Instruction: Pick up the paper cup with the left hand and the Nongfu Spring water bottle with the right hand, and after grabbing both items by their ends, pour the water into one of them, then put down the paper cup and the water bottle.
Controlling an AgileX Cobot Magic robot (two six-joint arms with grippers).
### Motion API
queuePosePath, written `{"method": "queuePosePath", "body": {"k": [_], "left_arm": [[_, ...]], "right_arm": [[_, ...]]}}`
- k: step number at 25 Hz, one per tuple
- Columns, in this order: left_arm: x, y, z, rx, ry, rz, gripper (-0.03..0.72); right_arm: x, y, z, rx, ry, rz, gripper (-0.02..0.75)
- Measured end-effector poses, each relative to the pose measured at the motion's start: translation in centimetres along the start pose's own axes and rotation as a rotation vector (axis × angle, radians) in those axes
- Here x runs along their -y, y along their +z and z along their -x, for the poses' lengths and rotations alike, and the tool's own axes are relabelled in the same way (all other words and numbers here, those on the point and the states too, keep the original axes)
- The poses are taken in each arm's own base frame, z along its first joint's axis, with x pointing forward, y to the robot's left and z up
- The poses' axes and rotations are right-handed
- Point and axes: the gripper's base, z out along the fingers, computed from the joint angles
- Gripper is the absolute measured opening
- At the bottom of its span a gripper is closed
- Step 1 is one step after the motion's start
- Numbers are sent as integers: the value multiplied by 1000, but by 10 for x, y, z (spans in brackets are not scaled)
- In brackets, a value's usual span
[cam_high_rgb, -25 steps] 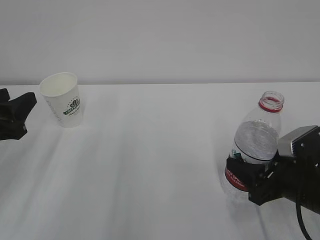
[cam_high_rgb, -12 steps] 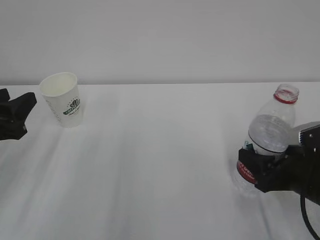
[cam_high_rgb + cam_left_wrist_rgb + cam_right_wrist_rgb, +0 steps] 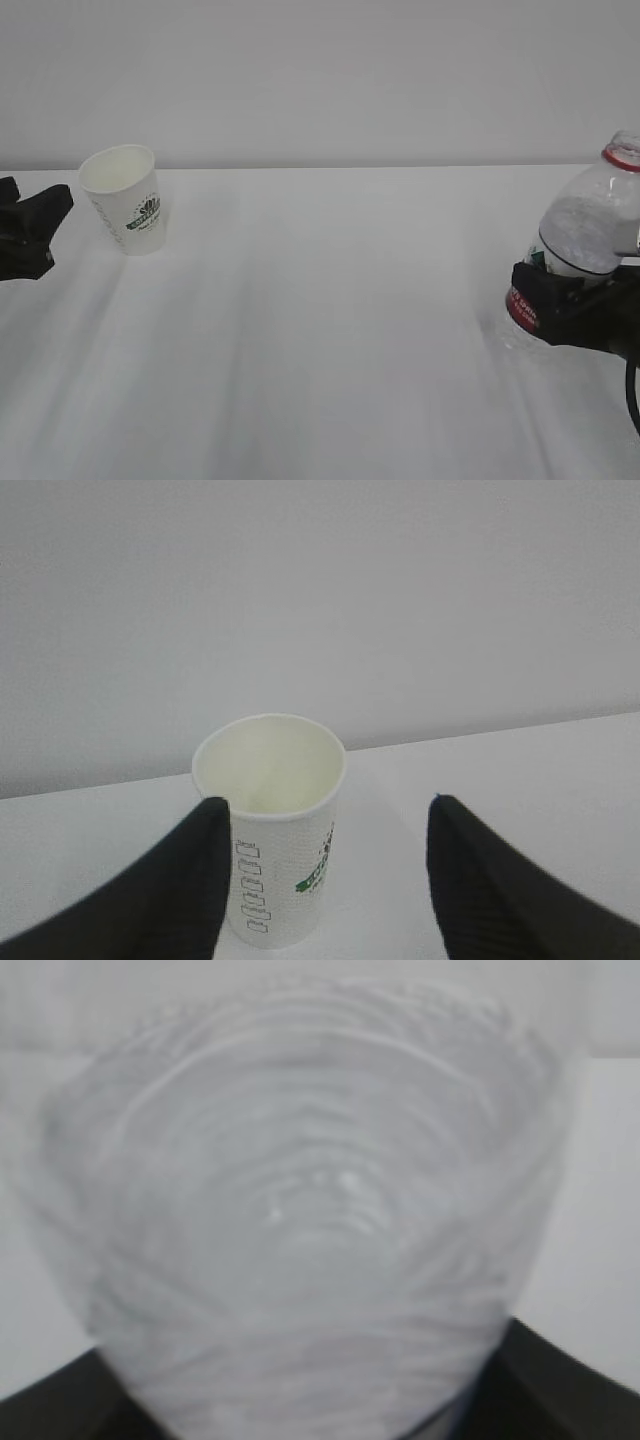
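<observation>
The paper cup (image 3: 125, 200), white with a green logo, stands upright and empty at the back left of the table; in the left wrist view the paper cup (image 3: 272, 830) sits just ahead of the fingertips, nearer the left finger. My left gripper (image 3: 55, 215) (image 3: 327, 810) is open, beside the cup and apart from it. At the far right, the uncapped Nongfu Spring water bottle (image 3: 585, 225) leans with its red-ringed neck up and to the right. My right gripper (image 3: 565, 305) is shut on its labelled lower body. The bottle (image 3: 300, 1210) fills the right wrist view, blurred.
The white table (image 3: 320, 330) stretches between the two arms, with a plain pale wall (image 3: 320, 80) behind it. The bottle is close to the right edge of the exterior view.
My right gripper has carried the bottle to the right and slightly up. The left gripper and the cup have not moved.
</observation>
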Motion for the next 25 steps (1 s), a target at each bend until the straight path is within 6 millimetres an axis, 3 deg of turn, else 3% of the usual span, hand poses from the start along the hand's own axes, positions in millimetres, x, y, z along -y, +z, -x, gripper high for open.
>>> {"method": "queuePosePath", "body": {"k": [12, 20, 25], "left_arm": [[0, 0, -1, -4, -53, 0, 451], [-1, 4, -16, -68, -70, 6, 451], [-2, 5, -20, -86, -75, 12, 451]], "right_arm": [[7, -23, 23, -7, 32, -134, 494], [6, -32, 23, -80, 8, -148, 494], [6, -33, 35, -111, -24, -154, 494]]}}
